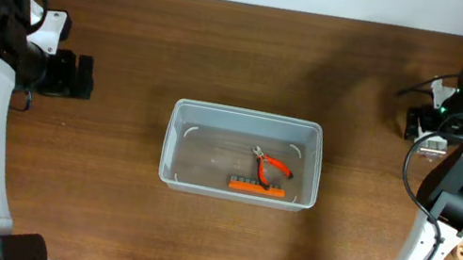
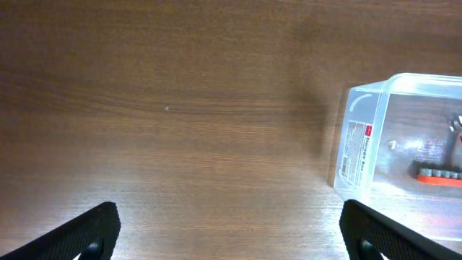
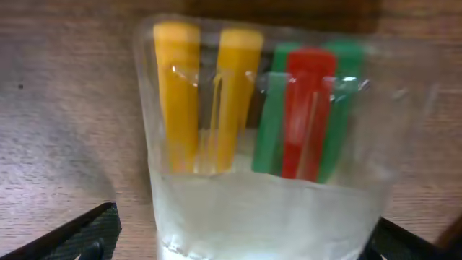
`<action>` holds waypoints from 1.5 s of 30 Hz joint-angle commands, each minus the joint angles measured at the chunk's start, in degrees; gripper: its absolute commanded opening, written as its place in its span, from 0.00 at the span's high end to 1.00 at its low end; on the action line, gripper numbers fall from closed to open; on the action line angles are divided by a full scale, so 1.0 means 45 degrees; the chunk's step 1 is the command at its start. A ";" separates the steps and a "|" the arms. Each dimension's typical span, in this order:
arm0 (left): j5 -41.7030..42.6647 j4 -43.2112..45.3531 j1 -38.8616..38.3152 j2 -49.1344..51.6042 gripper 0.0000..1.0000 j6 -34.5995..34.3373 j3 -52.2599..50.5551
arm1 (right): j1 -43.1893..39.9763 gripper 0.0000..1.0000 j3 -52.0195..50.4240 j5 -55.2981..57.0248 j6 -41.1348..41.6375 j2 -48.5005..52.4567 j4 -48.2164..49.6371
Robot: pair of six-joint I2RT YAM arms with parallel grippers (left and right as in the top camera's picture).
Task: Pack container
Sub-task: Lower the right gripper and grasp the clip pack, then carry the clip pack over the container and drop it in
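Container (image 1: 174, 139) w/ pliers (image 1: 273, 164), bit strip (image 1: 256, 188); clear box (image 3: 274, 144) at right claw (image 3: 245, 235)

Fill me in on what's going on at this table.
Two robot arms are packing a clear container, which holds orange-handled pliers and an orange bit strip. The left tool hangs open over bare table beside it. The right tool is at a small clear box of yellow, green and red pieces; whether it grips it is unclear.
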 commanded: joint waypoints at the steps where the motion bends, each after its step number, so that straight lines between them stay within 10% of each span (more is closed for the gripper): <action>1: 0.0136 0.0034 0.0010 0.0068 0.01 -0.0160 0.0136 | 0.0053 0.01 -0.0112 -0.0204 -0.0092 0.0257 0.0087; 27: 0.0136 0.0034 0.0010 0.0068 0.01 -0.0160 0.0136 | 0.0053 0.35 0.0262 -0.0214 0.0505 0.0219 0.0083; 45: 0.0136 0.0034 0.0010 0.0068 0.01 -0.0160 0.0136 | 0.0690 0.34 0.7033 -0.3031 0.0219 -0.1404 -0.4367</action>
